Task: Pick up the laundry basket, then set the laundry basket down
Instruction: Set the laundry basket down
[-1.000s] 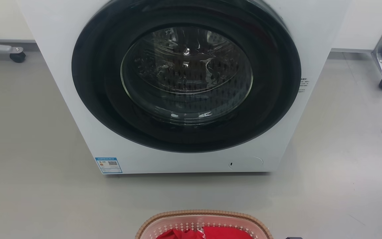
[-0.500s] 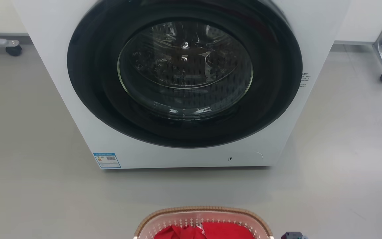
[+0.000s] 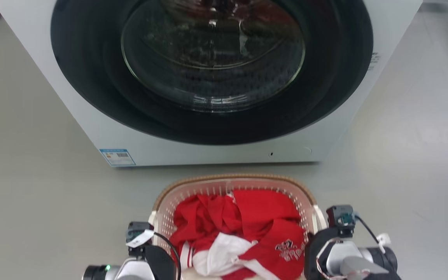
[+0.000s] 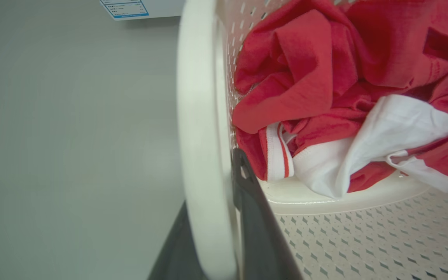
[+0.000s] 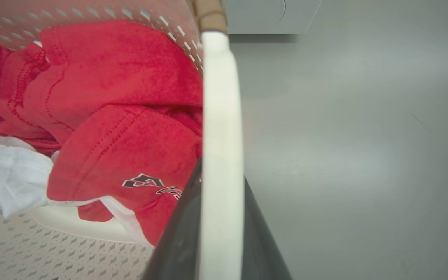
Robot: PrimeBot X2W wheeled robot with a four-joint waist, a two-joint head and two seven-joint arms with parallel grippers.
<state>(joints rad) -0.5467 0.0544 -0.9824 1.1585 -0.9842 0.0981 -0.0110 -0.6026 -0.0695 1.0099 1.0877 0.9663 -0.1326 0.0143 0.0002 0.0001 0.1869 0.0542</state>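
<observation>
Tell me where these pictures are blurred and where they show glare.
Head view: bright reflections streak the washing machine door glass. Left wrist view: the laundry basket's white handle is blurred, close to the lens, while the red clothes are sharp. Right wrist view: the other handle is blurred too; a pale sheen lies on the floor.

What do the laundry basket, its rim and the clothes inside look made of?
The laundry basket: likely moulded plastic, pale, smooth, perforated. Its rim: brown woven-look band, possibly plastic imitating wicker. The clothes: soft fabric, red and white, creased, stitched seams.
</observation>
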